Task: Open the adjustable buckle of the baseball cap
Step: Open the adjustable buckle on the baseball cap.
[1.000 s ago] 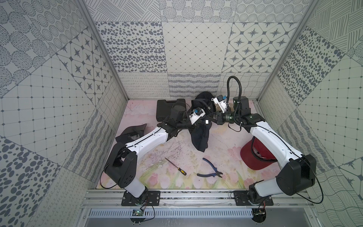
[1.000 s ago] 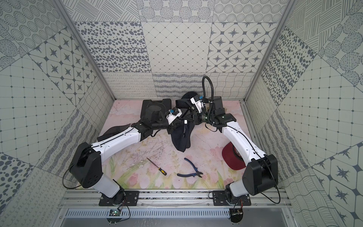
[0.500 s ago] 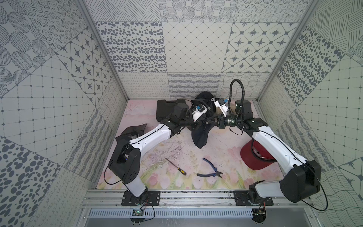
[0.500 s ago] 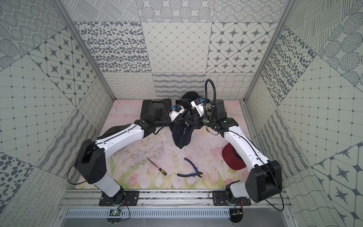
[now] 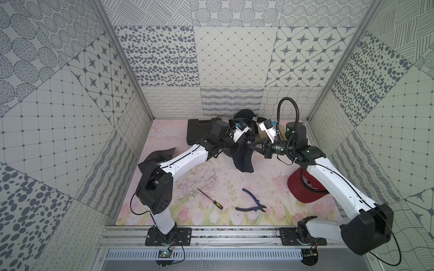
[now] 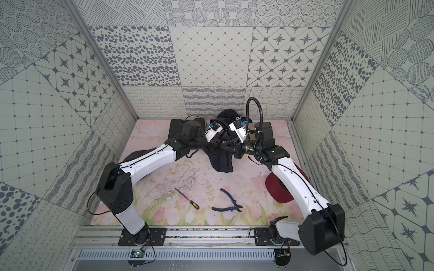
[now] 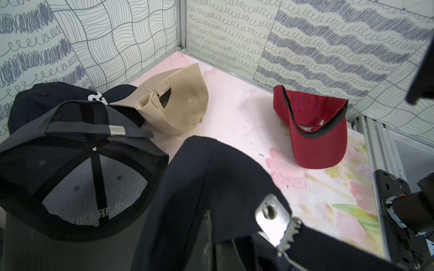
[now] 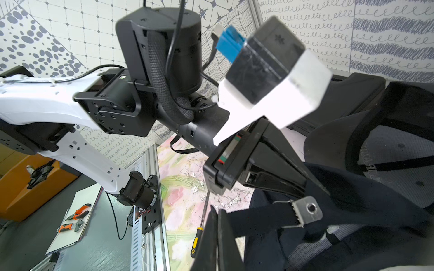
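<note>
A dark navy baseball cap (image 5: 243, 157) (image 6: 220, 159) hangs between my two grippers above the back middle of the table. My left gripper (image 5: 237, 146) (image 6: 212, 146) (image 7: 211, 230) is shut on the cap's back edge, and cloth covers most of its fingers. My right gripper (image 5: 252, 146) (image 6: 223, 146) (image 8: 217, 211) is shut on the free end of the cap's strap (image 8: 258, 218). The silver buckle (image 7: 274, 218) (image 8: 305, 211) sits on the strap between the two grippers, its toothed plate standing away from the strap. The buckle is too small to make out in the top views.
A black mesh cap (image 7: 70, 164), a beige cap (image 7: 178, 103) and a black logo cap (image 5: 246, 115) lie at the back. A red cap (image 5: 305, 187) lies at the right and a dark cap (image 5: 157, 157) at the left. Also here: a black case (image 5: 199, 129), a screwdriver (image 5: 211, 199), pliers (image 5: 251, 204).
The left arm has moved a little. The cap between the grippers has shifted only slightly. The left grip has held, and the right gripper has just closed on the strap.
</note>
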You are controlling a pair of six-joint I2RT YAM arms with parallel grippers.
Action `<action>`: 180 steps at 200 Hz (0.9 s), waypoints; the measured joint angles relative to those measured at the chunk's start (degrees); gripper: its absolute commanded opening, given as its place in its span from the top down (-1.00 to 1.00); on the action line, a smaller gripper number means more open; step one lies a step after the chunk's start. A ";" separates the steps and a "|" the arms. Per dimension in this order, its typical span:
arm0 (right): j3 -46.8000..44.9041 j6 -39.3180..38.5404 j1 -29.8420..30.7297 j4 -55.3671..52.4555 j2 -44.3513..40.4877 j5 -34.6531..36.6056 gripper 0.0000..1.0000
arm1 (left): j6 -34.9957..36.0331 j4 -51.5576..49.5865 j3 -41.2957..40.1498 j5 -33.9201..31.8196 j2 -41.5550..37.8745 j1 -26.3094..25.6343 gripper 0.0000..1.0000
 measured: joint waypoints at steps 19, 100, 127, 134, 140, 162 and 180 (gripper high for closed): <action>-0.02 0.22 0.20 -0.02 -0.02 -0.02 -0.35 | -0.46 -0.28 -0.15 -1.05 -0.13 0.02 1.00; -4.33 3.74 -0.20 -1.25 -4.46 17.94 -0.23 | -1.25 -0.61 -0.42 -2.10 -0.66 0.02 1.00; -8.39 5.44 -0.33 0.07 -4.22 17.86 -0.08 | -1.64 -0.72 -0.42 -2.08 -0.66 0.02 1.00; -9.07 5.88 -0.33 0.46 -3.98 17.57 -0.02 | -1.68 -0.79 -0.42 -2.08 -0.66 0.02 1.00; -9.55 6.32 -0.33 1.01 -3.67 17.22 -0.01 | -1.75 -0.83 -0.42 -2.08 -0.68 0.02 1.00; -10.62 7.69 -0.33 3.69 -2.54 15.65 0.00 | -2.08 -0.96 -0.42 -2.05 -0.85 0.02 1.00; -10.99 8.28 -0.33 5.64 -1.86 14.62 0.01 | -2.16 -1.03 -0.42 -2.05 -1.09 0.02 1.00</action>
